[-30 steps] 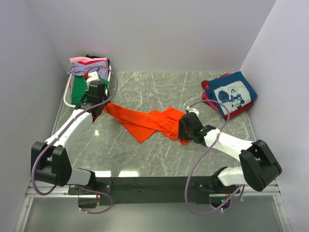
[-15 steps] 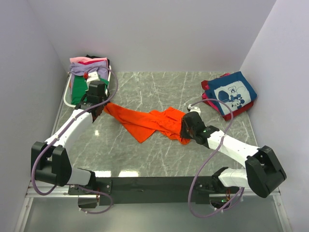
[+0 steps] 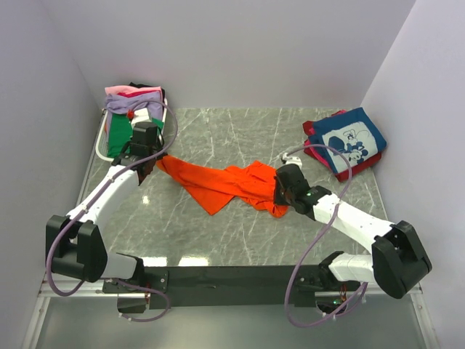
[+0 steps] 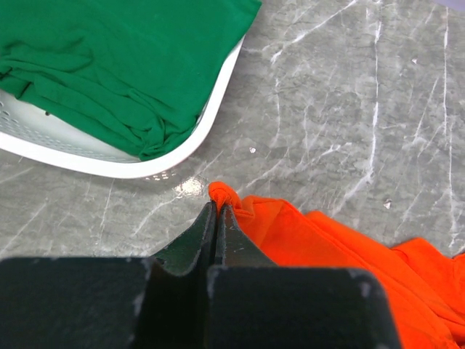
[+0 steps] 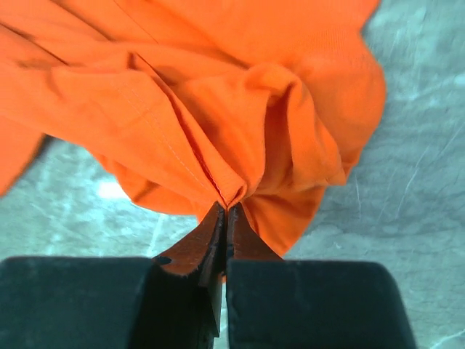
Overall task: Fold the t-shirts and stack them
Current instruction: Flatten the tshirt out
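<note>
Loose t-shirt [image 3: 225,183] across the middle of the table [image 3: 240,131], between basket [image 3: 101,142] and folded pile [image 3: 345,142].

At the far left corner, the basket, filled with heaped t-shirts [image 3: 134,98] above its rim, one of them lying inside the near rim. Just in front of the basket and apart from it, the left gripper [image 3: 155,161], closed on the left tip of the loose t-shirt. At the right end of the same t-shirt, nearer to the front edge, the right gripper [image 3: 277,187], closed on a bunched fold. At the far right corner, the folded pile, one t-shirt on another, well apart from the loose t-shirt.
</note>
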